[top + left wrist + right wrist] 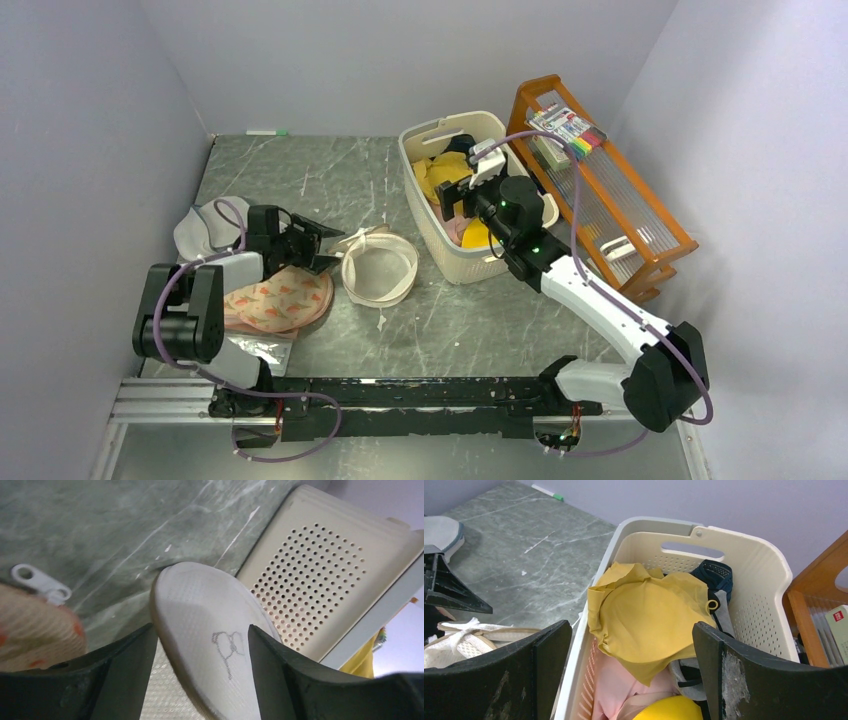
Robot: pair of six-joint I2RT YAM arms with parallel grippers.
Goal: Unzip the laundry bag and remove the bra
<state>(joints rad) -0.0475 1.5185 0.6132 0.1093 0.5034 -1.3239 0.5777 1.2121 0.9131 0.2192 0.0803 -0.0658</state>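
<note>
The laundry bag point(380, 270) lies unzipped mid-table, its cream mesh halves spread apart. In the left wrist view its domed half with the small black logo point(200, 605) rises between my fingers. My left gripper point(325, 243) point(201, 626) is open, low at the bag's left edge, straddling that half. The mustard-yellow bra point(649, 615) point(445, 175) lies on top of the clothes in the cream basket point(450, 124). Directly above the basket hangs my right gripper point(452, 195) point(631, 624), open with nothing in it.
A pink printed round bag point(280, 300) and a grey round bag point(205, 230) lie left of the laundry bag, under my left arm. The basket also holds a pale pink garment point(624, 690) and a bright yellow cloth point(669, 710). An orange wooden rack point(600, 190) stands at the right.
</note>
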